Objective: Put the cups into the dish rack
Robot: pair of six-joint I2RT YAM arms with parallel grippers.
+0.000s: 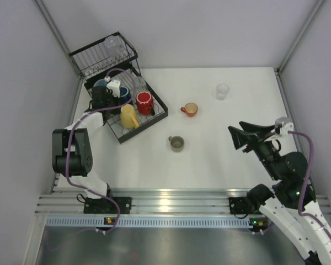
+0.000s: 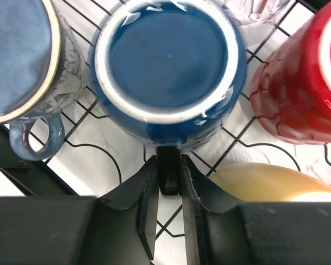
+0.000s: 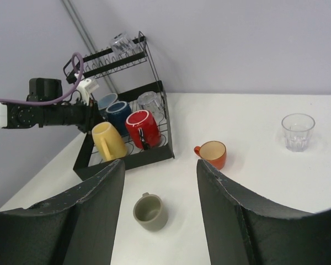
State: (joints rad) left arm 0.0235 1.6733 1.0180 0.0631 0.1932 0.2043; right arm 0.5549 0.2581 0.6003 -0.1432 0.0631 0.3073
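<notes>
Pinching, apparently, handle of upturned navy mug (image 2: 171, 61), left claw (image 2: 169, 163) sits low in dish rack (image 3: 127, 162) at 10 o'clock of surface (image 1: 237, 165). Right claw (image 3: 160, 163) spread, empty, at 4 o'clock.

Racked: red mug (image 1: 144, 101), yellow mug (image 1: 128, 117), pale blue mug (image 2: 16, 49), racked tumbler (image 1: 112, 43) up top.

Left loose at rack's 3 o'clock: orange-red mug (image 1: 190, 109), olive-grey mug (image 1: 177, 143), loose tumbler (image 1: 223, 91).

Rack black wire grid; mugs glossy, rounded.

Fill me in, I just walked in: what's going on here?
The left gripper pinches the handle of an upside-down dark blue mug in the dish rack, beside a red mug, a yellow mug and a light blue mug. An orange-red cup, an olive-grey cup and a clear tumbler sit on the table. The right gripper hangs open, holding nothing.
</notes>
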